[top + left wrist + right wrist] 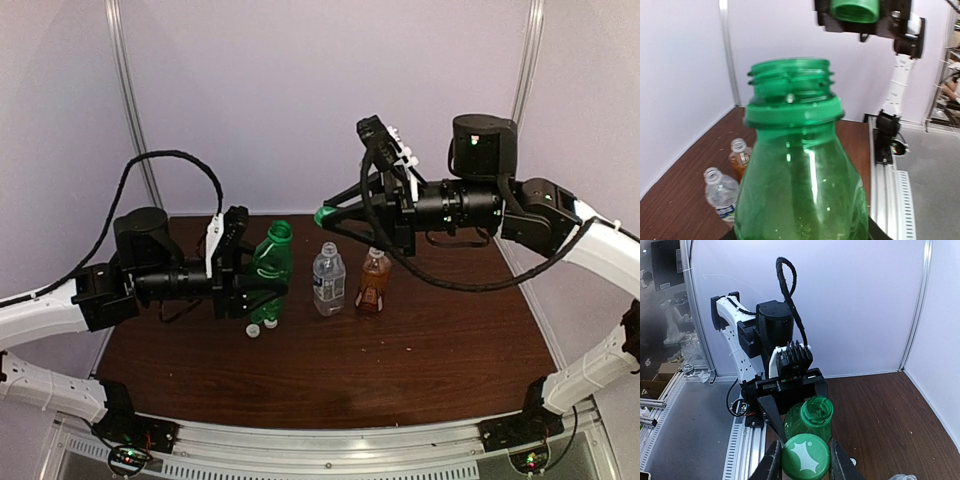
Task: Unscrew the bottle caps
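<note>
The brown table (430, 340) carries the clear and amber bottles and two white caps, and each place below is given from the green bottle (272, 262).

The left gripper (262, 288) comes in from that bottle's left, its fingers clamped on the lower body. The bottle is translucent green with rounded shoulders. A solid green collar ring sits under a bare threaded neck, and the mouth is open. Whether its base touches the table I cannot tell.

The right gripper (327, 214) hangs above and to the right of the green bottle's mouth, clear of it. Its two fingers (772, 466) pinch the green cap (805, 458) from either side, the cap's flat top with its pale starburst mark facing the wrist camera.

Just right of the green bottle stands the clear water bottle (328, 280), upright, with a pale label and its neck uncapped. Beyond that, farther right, stands the amber bottle (372, 283) with its red label.

Two white caps (255, 331), small and round, lie close together on the table below the green bottle.
</note>
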